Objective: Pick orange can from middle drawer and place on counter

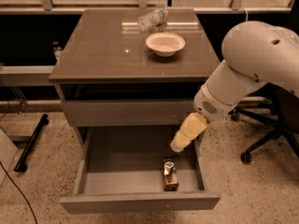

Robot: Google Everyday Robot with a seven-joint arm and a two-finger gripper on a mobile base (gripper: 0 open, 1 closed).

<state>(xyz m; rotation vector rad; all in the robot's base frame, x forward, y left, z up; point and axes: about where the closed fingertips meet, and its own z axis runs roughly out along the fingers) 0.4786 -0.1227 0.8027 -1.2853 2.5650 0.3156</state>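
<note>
The orange can (170,174) lies on its side in the open middle drawer (126,160), near the front right corner. The gripper (178,145) is cream-coloured and hangs from the big white arm (247,64). It points down and to the left over the drawer's right side. It is just above and behind the can and is apart from it. The counter (107,50) tops the grey cabinet above the drawer.
A white bowl (165,43) and a clear plastic bottle (152,18) lying on its side sit at the back right of the counter. A black office chair base (268,134) stands to the right. A black bar (30,143) lies on the floor to the left.
</note>
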